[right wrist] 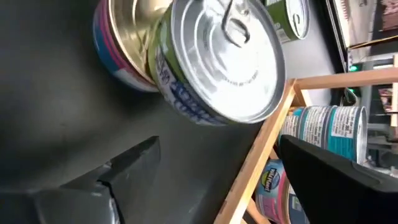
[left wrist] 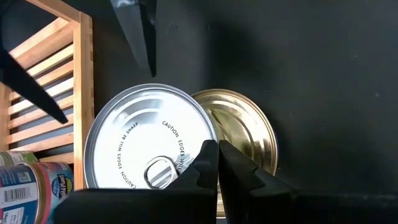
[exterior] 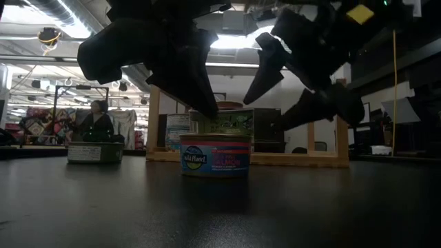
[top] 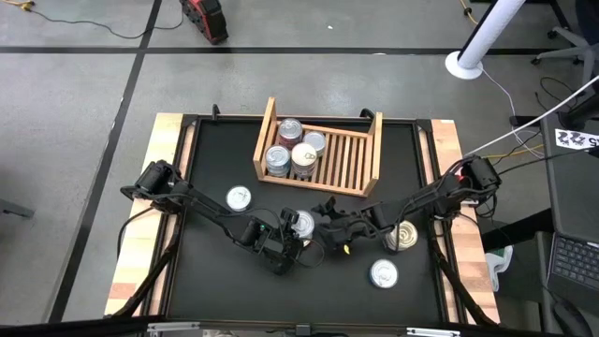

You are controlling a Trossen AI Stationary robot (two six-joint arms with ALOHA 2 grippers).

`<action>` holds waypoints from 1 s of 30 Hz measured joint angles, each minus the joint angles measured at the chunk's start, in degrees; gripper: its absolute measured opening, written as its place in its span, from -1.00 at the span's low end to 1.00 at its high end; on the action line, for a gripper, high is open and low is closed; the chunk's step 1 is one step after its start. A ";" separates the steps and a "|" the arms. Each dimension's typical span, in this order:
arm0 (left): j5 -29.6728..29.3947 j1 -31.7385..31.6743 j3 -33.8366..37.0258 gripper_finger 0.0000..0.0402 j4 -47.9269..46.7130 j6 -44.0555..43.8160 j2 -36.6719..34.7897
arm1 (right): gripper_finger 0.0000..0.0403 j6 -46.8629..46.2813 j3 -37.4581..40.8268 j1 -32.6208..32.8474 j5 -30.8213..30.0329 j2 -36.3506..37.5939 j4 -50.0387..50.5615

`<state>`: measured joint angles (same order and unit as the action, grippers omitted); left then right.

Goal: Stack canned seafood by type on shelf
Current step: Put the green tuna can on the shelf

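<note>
A black table holds a wooden shelf at its far middle, with four tins already clustered at its left end. Five more tins lie loose on the table in front. The right gripper hangs with fingers spread wide, empty; the left gripper has fingers pressed together, holding nothing. Between them sits one tin partly on another near the shelf. It looks rigid, smooth-sided, probably slippery; best pinched across its round wall.
</note>
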<state>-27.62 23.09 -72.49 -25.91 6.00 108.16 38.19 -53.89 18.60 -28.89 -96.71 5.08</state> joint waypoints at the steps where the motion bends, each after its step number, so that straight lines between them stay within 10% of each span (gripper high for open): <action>1: -0.02 0.00 0.00 -1.00 0.00 0.00 0.00 | 0.62 0.26 0.88 0.20 -0.29 0.00 -1.46; 30: 0.13 -0.37 0.04 -1.00 1.18 -1.42 -0.04 | 0.62 13.34 7.49 3.20 -15.14 -11.37 -33.07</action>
<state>-27.49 22.72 -72.44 -24.73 4.58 108.12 51.53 -46.39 21.80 -44.03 -108.07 -27.99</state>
